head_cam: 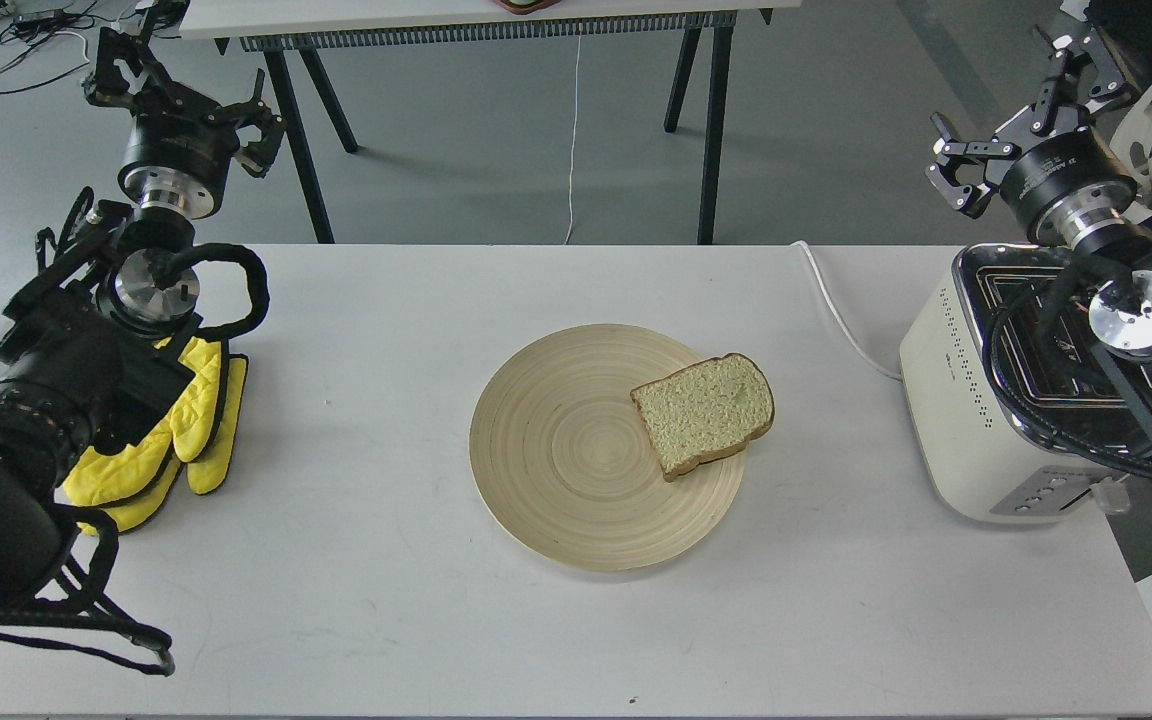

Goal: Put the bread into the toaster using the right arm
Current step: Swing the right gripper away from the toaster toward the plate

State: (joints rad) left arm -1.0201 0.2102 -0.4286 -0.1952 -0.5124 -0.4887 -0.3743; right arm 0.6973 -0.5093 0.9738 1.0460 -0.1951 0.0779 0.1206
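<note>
The bread [704, 413] lies flat on the right edge of a round wooden plate [566, 450] at mid-table. The cream-white toaster [976, 400] stands at the table's right end, its chrome top partly hidden by my right arm. My right gripper [1021, 115] is open and empty, raised beyond the table's far edge, above and behind the toaster and far from the bread. My left gripper [181, 95] is open and empty, raised at the far left behind the table.
Yellow oven mitts [171, 440] lie on the table's left side under my left arm. The toaster's white cord [836, 310] runs over the far table edge. Another table's black legs [706, 120] stand behind.
</note>
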